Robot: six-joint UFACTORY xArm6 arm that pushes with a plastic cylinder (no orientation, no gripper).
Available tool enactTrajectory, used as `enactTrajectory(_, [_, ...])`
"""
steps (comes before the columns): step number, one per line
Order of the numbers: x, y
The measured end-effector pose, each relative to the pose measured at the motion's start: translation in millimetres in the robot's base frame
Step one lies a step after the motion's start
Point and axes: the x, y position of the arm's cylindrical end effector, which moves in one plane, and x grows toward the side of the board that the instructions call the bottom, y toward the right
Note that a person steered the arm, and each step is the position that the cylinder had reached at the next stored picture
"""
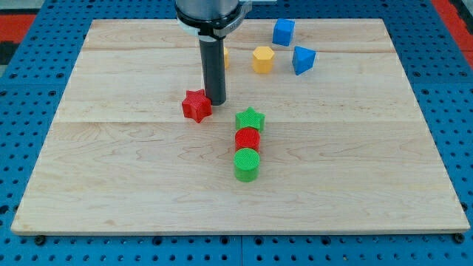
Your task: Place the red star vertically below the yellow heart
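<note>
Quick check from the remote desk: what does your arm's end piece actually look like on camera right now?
A straight, dark, smooth cylindrical rod hangs from a wider dark round collar with a pale ring beneath it, cut off by the view's top. No cables or markings show. My tip sits just right of the red star.

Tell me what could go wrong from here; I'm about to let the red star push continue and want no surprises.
1. My tip sits at the red star-shaped block's right edge, off-centre, so the star may spin or slip aside.
2. The rod hides most of a yellow block behind it, presumably the heart, so alignment is hard to judge.
3. The green star-shaped block, red cylinder block and green cylinder block form a line close by; a sweep toward the view's right could scatter them.
</note>
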Motion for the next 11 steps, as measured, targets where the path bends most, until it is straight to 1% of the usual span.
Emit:
enactTrajectory(1, [33, 23])
enactTrajectory(2, [55, -5])
enactTrajectory(3, [55, -61])
enactTrajectory(4, [51, -75])
enactTrajectory(6, [29, -52])
enactTrajectory(8, [5, -44])
enactTrajectory(9, [5, -44])
enactTrajectory(10, [5, -56])
enactTrajectory(11, [-9, -109])
